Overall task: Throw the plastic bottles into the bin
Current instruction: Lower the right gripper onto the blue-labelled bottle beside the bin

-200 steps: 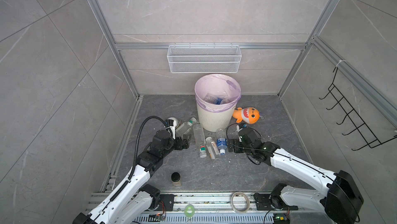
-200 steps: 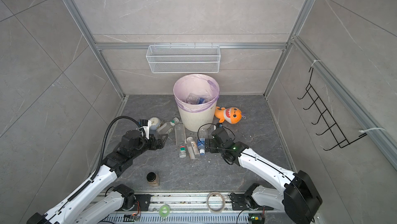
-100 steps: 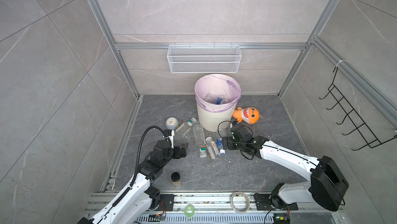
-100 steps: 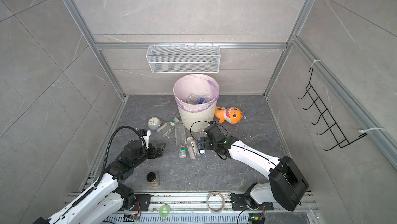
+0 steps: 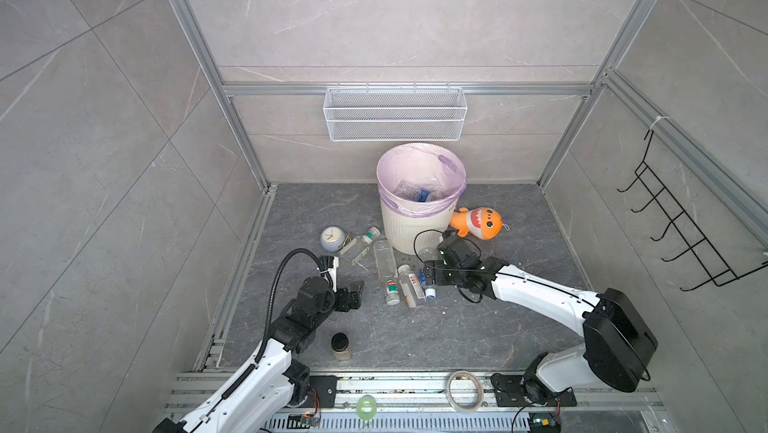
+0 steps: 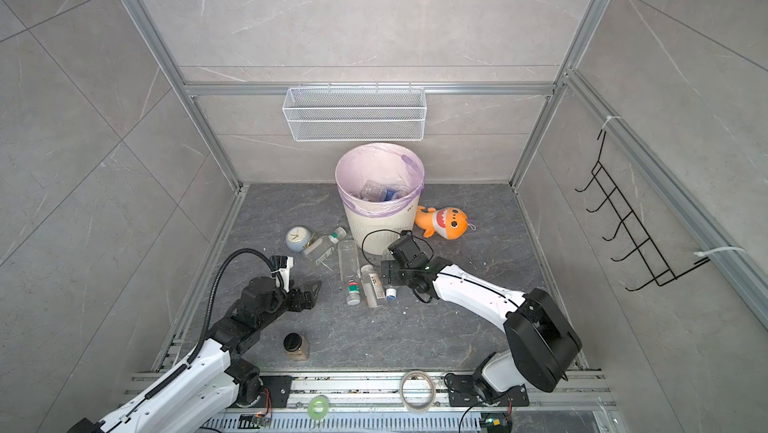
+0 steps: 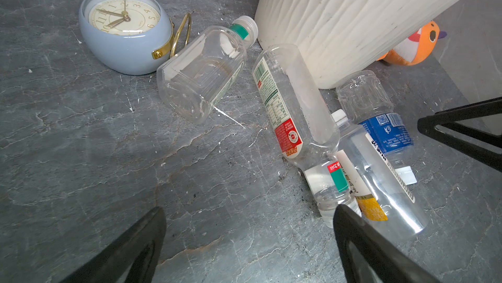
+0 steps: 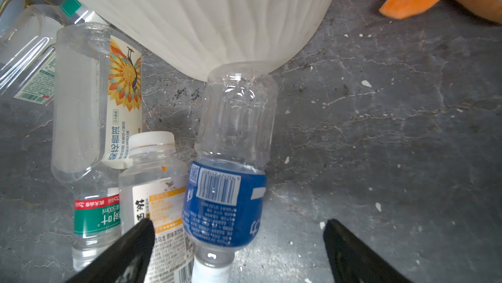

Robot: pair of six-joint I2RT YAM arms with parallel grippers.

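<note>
Moved: the left gripper (image 5: 356,294) has drawn back toward the near edge of the floor, away from the square bottle (image 5: 359,244) by the clock (image 5: 332,238). The right gripper (image 8: 237,223) has slid in to the bottles in front of the bin (image 5: 409,227).
Near rail: a tape roll (image 5: 464,385) lies there, out of play.
Jar: the black-lidded jar (image 5: 340,345) stands close to the near edge beside the left arm. It is no bottle and likely stays put.
Left gripper: the jaws are spread and hold nothing. It sits low over bare floor just short of the bottles, probably to leave the right arm room.
Right gripper: the jaws are spread to either side of the blue-label bottle (image 8: 231,159), at its label end, and are not yet pinching it.
Floor bottles: the blue-label bottle lies with its base against the bin's foot. The yellow-label bottle (image 5: 409,289) touches its side, the tall bottle (image 5: 386,269) lies next to that, and the square bottle rests beside the clock.
Bin: it stands toward the back wall, midway between the side walls. It is open and several bottles (image 5: 415,193) are already inside.
Beyond: an orange toy (image 5: 478,223) lies beside the bin, and a wire basket (image 5: 395,115) hangs on the back wall.
</note>
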